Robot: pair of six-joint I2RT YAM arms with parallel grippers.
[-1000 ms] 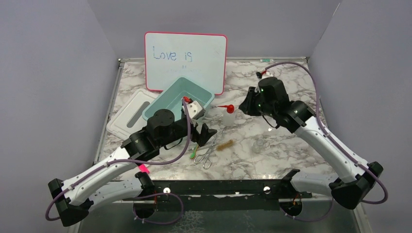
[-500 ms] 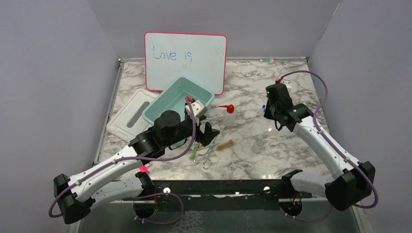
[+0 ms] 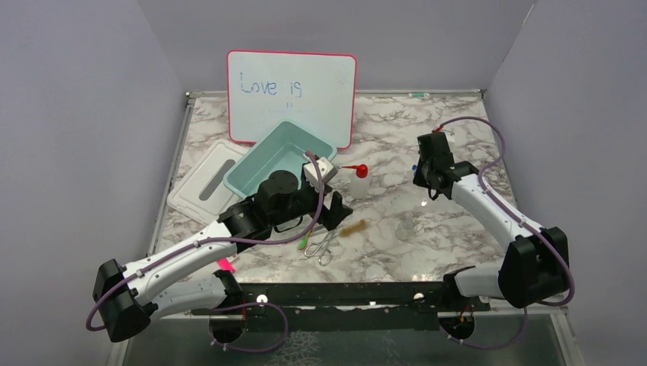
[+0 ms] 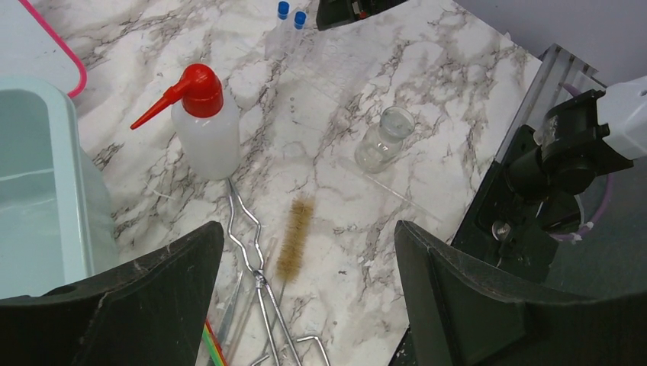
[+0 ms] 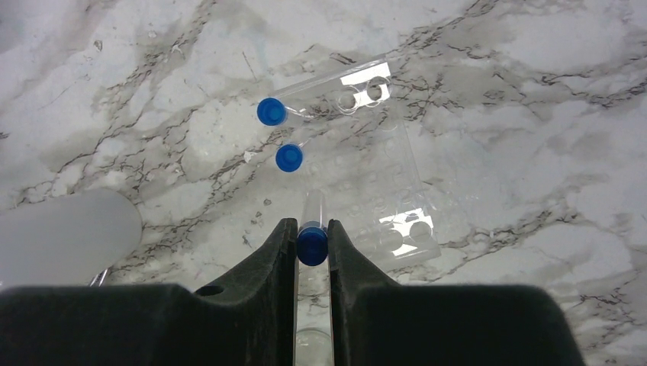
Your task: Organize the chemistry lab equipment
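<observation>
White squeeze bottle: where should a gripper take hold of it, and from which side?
Grip the white squeeze bottle round its plain body, below the red cap. It stands upright, so probably come in level from the side. Avoid the side where its nozzle juts toward the teal bin; stay above the metal tongs at its foot.

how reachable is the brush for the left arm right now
Probably yes. The left gripper is open and hovers right above the brush, with nothing covering it; the tongs lie close beside it and might get caught too.
</observation>
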